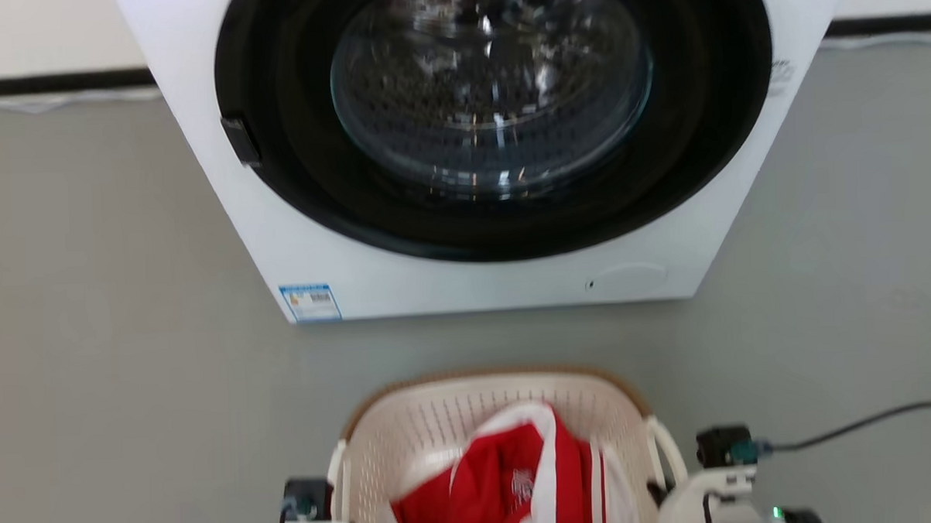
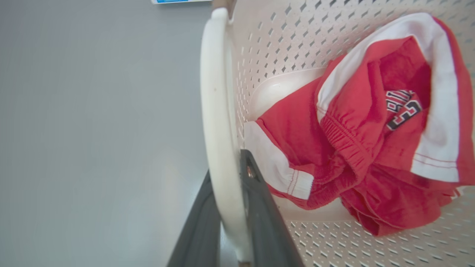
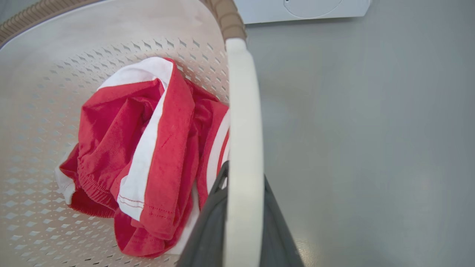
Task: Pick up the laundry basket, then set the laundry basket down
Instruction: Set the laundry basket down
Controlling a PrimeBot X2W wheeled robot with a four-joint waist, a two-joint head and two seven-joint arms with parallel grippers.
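Note:
The laundry basket (image 1: pixel 440 425) is cream-white and perforated, with a brown woven-look rim, and sits at the bottom centre of the head view in front of the washer. A crumpled red and white garment (image 1: pixel 512 484) lies inside it. In the left wrist view my left gripper (image 2: pixel 227 167) is shut on the basket's white left handle (image 2: pixel 217 92), one dark finger on each side. In the right wrist view my right gripper (image 3: pixel 243 174) is shut the same way on the white right handle (image 3: pixel 243 111). Whether the basket rests on the floor I cannot tell.
A white front-loading washer (image 1: pixel 318 243) with a dark round glass door (image 1: pixel 491 98) stands just beyond the basket, its door closed. Grey floor (image 1: pixel 112 343) spreads to both sides. A dark cable (image 1: pixel 866 422) runs off to the right from my right wrist.

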